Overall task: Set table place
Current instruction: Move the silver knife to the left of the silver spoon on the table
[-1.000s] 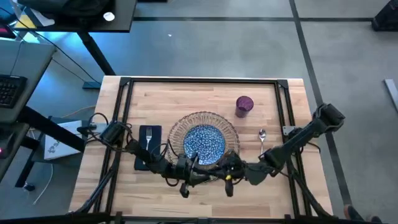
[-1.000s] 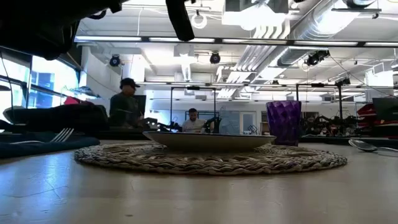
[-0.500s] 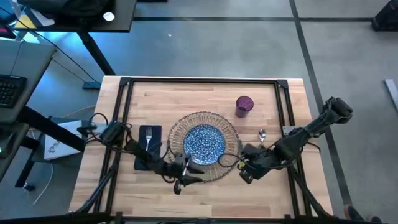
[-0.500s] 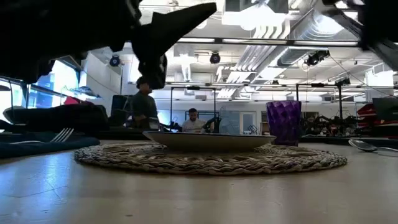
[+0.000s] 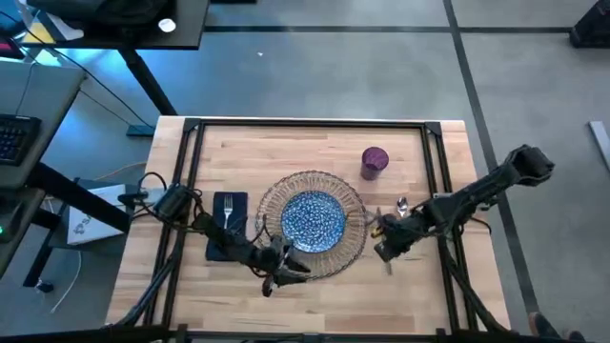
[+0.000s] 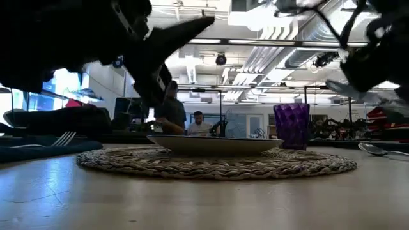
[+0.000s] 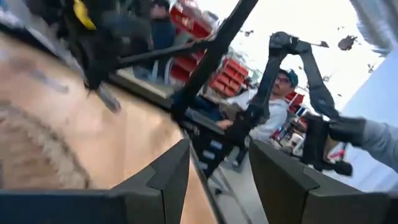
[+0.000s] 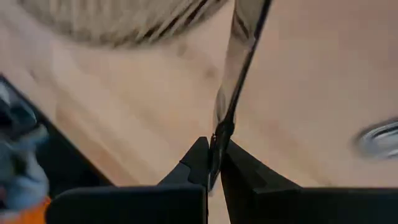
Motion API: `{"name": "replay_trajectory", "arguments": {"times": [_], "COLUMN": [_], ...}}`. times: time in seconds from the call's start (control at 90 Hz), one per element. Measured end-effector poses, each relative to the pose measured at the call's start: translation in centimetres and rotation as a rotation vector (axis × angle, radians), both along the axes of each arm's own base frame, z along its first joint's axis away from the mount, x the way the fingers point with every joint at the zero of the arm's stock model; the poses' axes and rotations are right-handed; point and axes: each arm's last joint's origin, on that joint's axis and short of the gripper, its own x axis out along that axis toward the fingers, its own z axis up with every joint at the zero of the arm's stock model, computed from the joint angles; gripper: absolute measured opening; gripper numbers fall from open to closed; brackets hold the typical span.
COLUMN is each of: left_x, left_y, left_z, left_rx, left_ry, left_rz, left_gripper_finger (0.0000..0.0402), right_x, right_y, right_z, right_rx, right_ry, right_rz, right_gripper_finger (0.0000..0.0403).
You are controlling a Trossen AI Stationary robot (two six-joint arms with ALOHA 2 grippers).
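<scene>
A blue-white speckled plate (image 5: 313, 217) sits on the round wicker mat (image 5: 355, 202) in the middle of the table (image 5: 286, 152). A dark napkin (image 5: 235, 203) with a fork (image 5: 228, 213) on it lies left of the mat. A purple cup (image 5: 374, 160) stands far right of it, and a spoon (image 5: 402, 204) lies to its right. My right gripper (image 5: 385, 250) hovers by the mat's right rim, shut on a silver knife (image 8: 239, 56). My left gripper (image 5: 284, 272) is open (image 7: 217, 171) above the mat's near edge with nothing between its fingers. My right gripper pinches the knife (image 8: 219, 127) partway along between its two fingers. The knife shows edge-on and lies crosswise to the fingers. It is lifted clear above the wood, between the mat and the spoon.
Black rails (image 5: 187, 181) frame the tabletop on the left, far and right sides. Bare wood lies beyond the mat toward the far edge and along the near edge. People stand in the room behind the table (image 6: 171, 105).
My right gripper has left the mat's near edge, where it met my left gripper, and gone toward the table's right edge and a little farther back. It has carried the knife clear of the table. My left gripper has drawn back slightly toward the left.
</scene>
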Motion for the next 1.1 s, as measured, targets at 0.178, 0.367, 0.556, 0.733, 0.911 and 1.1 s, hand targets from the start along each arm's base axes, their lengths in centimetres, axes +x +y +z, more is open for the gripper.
{"name": "replay_trajectory", "arguments": {"times": [0.178,0.367,0.556,0.733,0.911,1.1], "left_x": [-1.0,-1.6,-2.4,-3.0,-2.7,-2.2], "left_y": [1.9,3.3,3.9,4.4,5.5,6.7], "left_z": [-1.2,-2.0,-2.6,-3.1,-3.0,-2.9], "left_rx": [0.026,0.057,0.104,0.129,0.137,0.163], "left_ry": [0.056,0.097,0.122,0.149,0.136,0.118], "left_rz": [0.027,0.033,0.033,0.034,0.051,0.069], "left_gripper_finger": [0.0146,0.0146,0.0146,0.0146,0.0146,0.0146], "right_x": [-1.7,-2.7,-2.0,-1.9,-1.2,0.0], "right_y": [-3.1,-5.5,-7.1,-7.5,-7.3,-7.1], "right_z": [-0.9,-1.6,-1.5,-1.5,-1.8,-3.3], "right_rx": [0.017,-0.001,0.003,0.054,0.12,0.184], "right_ry": [0.003,0.084,0.026,0.036,0.027,0.071], "right_rz": [-0.137,-0.241,-0.305,-0.325,-0.296,-0.258], "right_gripper_finger": [0.0,0.0,0.0,0.0,0.0,0.0]}}
